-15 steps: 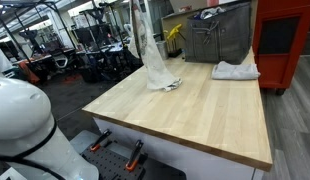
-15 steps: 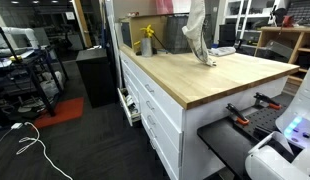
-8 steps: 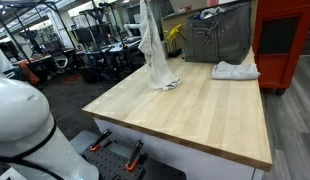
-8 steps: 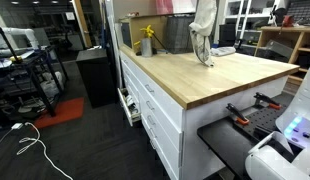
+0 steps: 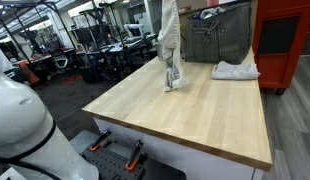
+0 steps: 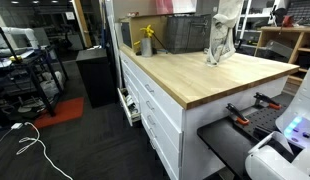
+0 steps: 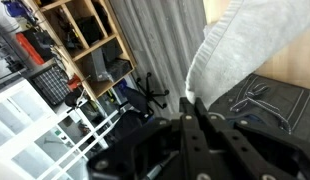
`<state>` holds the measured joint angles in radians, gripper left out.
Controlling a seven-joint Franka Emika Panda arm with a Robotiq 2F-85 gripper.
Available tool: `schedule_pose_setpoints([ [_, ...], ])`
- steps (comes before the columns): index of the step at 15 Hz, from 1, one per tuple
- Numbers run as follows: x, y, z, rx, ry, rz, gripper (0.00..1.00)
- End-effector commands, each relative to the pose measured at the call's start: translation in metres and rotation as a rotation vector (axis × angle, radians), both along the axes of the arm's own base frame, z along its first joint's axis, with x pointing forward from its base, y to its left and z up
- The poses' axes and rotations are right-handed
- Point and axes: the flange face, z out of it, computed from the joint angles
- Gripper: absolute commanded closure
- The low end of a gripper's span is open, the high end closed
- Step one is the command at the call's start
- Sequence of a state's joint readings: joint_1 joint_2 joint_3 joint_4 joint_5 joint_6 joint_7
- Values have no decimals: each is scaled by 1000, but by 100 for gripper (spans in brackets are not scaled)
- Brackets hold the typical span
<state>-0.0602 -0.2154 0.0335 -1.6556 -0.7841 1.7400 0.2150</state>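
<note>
**Cloth, hung from pinched fingers: moved inward over the table**

- Gripper (image 7: 190, 108): fingers (image 7: 184, 130) are pressed together, pinching the top edge of the cloth (image 7: 245, 50). The grip is unchanged over the last second.
- Cloth (image 5: 169, 42) (image 6: 221, 35): pale and long. A second ago it draped near the table's far corner, with only its bottom end touching the wood. It now hangs almost straight, further in along the far side. Only its bottom end meets the table (image 5: 195, 110) (image 6: 190, 78). Reading: lifted clear and carried sideways, not laid down.
- Arm: out of frame above both exterior views. The wrist is held high over the tabletop, and the wrist view looks out past the cloth toward shelves (image 7: 80, 35).
- Second cloth (image 5: 235, 70): folded, lying on the table well apart from the hanging one.
- Metal bin (image 5: 217, 40) and yellow object (image 5: 175, 34) (image 6: 147, 40): at the table's far end, behind the cloth.
</note>
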Motion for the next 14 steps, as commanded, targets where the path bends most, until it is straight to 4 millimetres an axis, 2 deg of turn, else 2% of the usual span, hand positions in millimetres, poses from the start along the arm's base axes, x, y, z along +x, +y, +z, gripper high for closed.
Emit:
schedule_pose_setpoints([
  [1, -24, -8, 13, -36, -29, -61, 99],
  [9, -77, -9, 93, -53, -162, -50, 99],
  [12, -84, 0, 110, -70, -202, -27, 99],
  [14, -81, 11, 116, -72, -213, 3, 99],
])
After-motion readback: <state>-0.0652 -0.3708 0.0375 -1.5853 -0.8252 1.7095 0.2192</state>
